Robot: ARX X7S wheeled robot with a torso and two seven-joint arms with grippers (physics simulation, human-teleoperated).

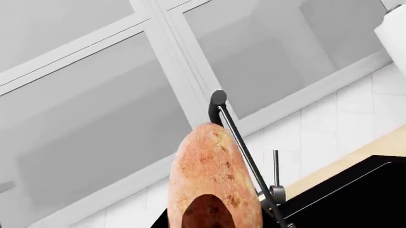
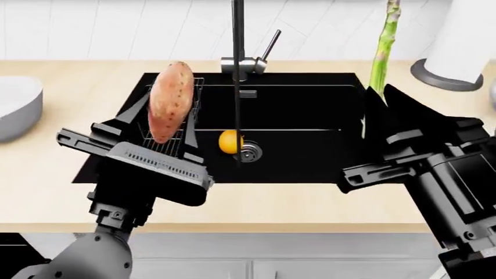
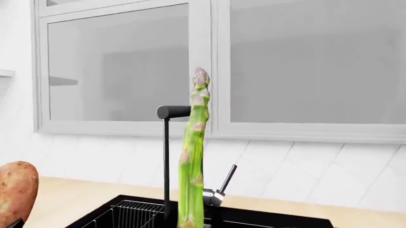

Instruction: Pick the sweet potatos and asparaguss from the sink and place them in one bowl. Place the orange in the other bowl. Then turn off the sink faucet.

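Sweet potato (image 2: 171, 102) stands upright in the left hand (image 2: 159, 136), clamped at its lower end and raised above the left side of the sink (image 2: 310, 110). Its speckled skin fills the lower centre of the left wrist view, with the dark gooseneck of the sink faucet (image 2: 238, 58) just behind it. Asparagus (image 2: 383, 49) stands upright in the right hand (image 2: 376, 102), gripped at its base, tip pointing up; it is held over the right edge of the sink. The right wrist view shows the spear in front of the faucet spout and the slim lever handle (image 2: 270, 45). Orange (image 2: 229, 141) lies on the sink floor, touching the round steel drain (image 2: 250, 153). A wire rack (image 2: 188, 116) sits at the sink's left side, partly hidden by the left hand and the tuber. On the wooden desk (image 2: 46, 174), a white bowl (image 2: 17, 107) rests at far left, well apart from the sink. A paper towel roll (image 2: 461, 43) on a grey base stands at the desk's far right corner.
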